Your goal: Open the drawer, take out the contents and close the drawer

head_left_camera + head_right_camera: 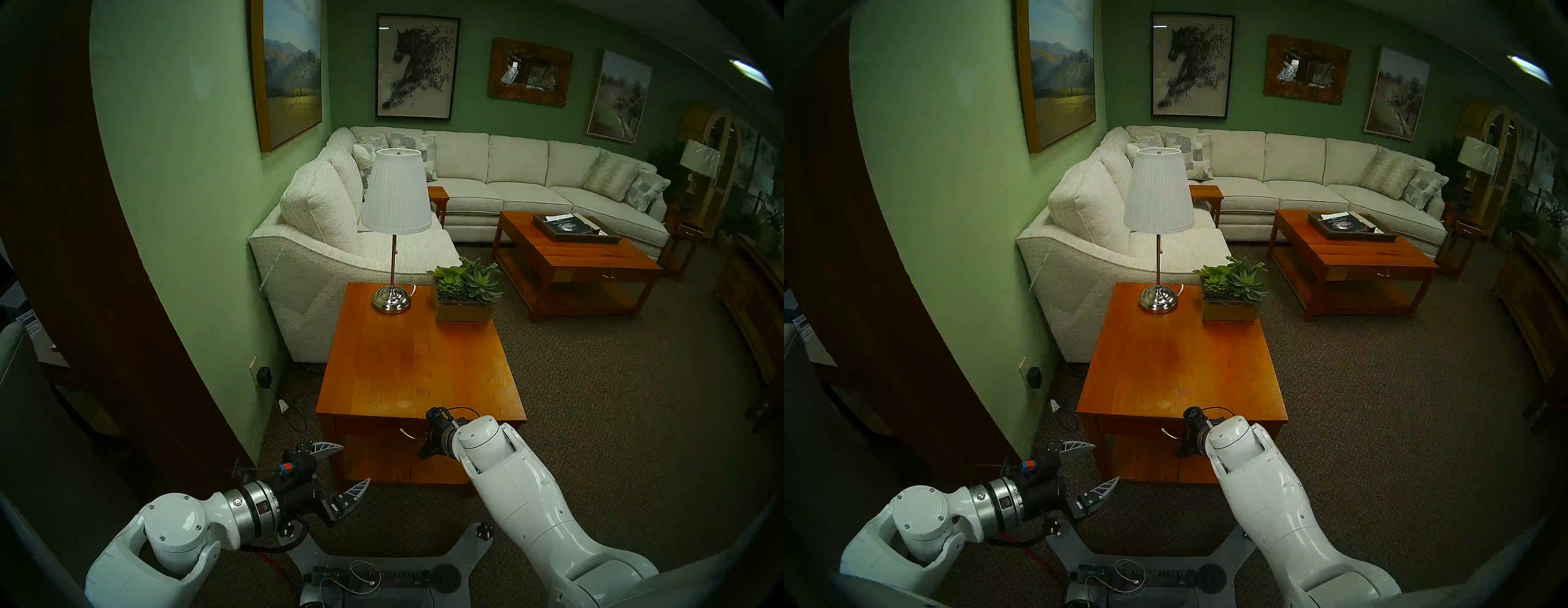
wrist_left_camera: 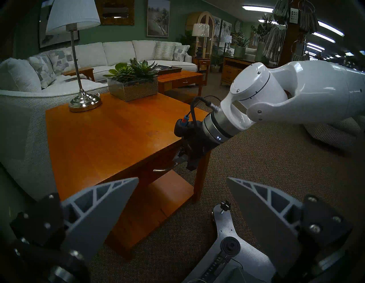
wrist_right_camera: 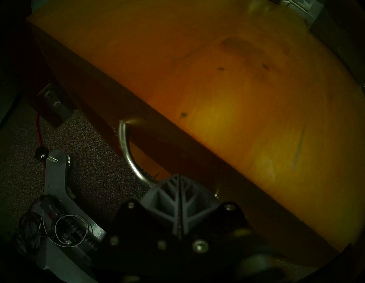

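From the head views the right gripper (image 1: pixel 424 443) is at the silver pull (image 1: pixel 406 433) of the closed drawer (image 1: pixel 377 429) under the side table (image 1: pixel 415 365), the left wrist view shows the left gripper (image 2: pixel 182 197) spread apart in free air, and the right wrist view shows the right fingers (image 3: pixel 167 197) pressed together beside the pull's end, whether they clamp it I cannot tell.

head pair: high, looking down | left wrist: low, side-on | right wrist: close | shared: end table (image 1: pixel 418 361)
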Action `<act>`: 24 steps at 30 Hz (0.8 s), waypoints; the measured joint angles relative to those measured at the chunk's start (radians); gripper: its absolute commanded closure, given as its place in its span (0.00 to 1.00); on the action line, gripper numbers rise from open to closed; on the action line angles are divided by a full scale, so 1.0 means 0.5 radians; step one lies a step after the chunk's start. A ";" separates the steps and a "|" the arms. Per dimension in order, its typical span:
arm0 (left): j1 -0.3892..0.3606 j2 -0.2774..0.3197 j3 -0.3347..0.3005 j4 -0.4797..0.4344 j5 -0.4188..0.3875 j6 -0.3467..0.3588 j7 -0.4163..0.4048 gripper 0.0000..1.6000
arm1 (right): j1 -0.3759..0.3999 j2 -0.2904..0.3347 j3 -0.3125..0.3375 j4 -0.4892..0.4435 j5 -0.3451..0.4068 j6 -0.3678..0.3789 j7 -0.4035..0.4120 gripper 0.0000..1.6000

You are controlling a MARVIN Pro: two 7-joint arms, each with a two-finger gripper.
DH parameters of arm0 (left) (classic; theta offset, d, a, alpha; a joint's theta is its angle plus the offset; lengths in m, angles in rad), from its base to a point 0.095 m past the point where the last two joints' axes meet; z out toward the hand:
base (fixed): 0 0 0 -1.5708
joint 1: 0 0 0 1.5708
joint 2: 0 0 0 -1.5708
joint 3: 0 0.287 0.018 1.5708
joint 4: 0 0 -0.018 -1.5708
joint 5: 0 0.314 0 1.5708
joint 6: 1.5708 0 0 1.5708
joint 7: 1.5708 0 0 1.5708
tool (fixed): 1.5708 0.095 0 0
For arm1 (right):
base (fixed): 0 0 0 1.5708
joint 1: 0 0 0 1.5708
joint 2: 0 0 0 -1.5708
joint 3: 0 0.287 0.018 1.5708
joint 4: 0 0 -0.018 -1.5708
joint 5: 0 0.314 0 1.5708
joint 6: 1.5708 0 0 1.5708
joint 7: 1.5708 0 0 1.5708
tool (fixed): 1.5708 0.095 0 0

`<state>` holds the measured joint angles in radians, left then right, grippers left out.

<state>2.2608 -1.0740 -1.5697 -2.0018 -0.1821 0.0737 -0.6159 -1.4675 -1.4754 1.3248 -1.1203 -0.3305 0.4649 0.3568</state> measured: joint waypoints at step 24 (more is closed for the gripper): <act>0.001 -0.003 -0.002 -0.002 0.003 0.001 -0.002 0.00 | -0.018 0.037 0.021 -0.001 0.084 -0.070 0.045 1.00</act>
<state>2.2611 -1.0758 -1.5709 -2.0026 -0.1806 0.0744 -0.6170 -1.4763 -1.4571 1.3351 -1.1209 -0.2886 0.4301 0.3794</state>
